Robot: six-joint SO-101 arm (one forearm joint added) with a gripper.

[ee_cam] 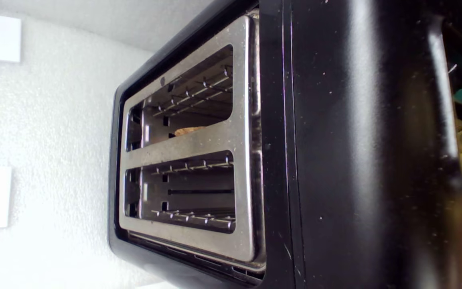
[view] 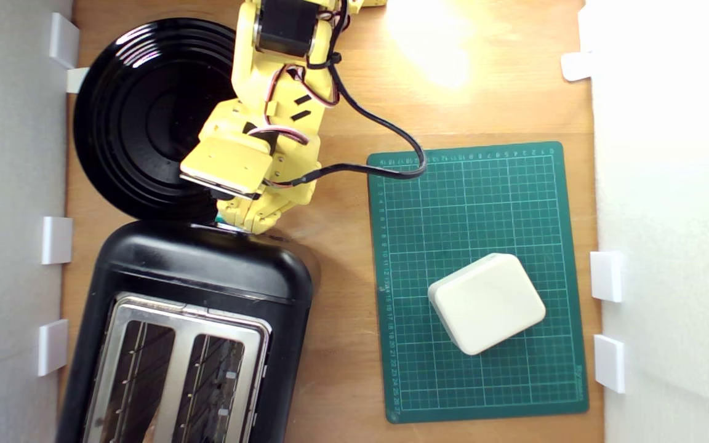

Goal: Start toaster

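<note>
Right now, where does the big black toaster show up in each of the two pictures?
Exterior view: the toaster fills the lower left corner, below the round black plate, with the yellow arm's gripper at its upper end.
Wrist view: the toaster fills most of the picture, seen close and turned on its side.
Shared landmark: its silver top plate with two slots.

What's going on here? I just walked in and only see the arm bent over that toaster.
A yellow robot arm has its gripper down at the end of the black toaster, right where a bit of its teal lever peeks out. The jaws are hidden, so contact can't be confirmed. The wrist view shows something tan low in one slot. A black plate and a cream box on a green mat sit untouched.
</note>
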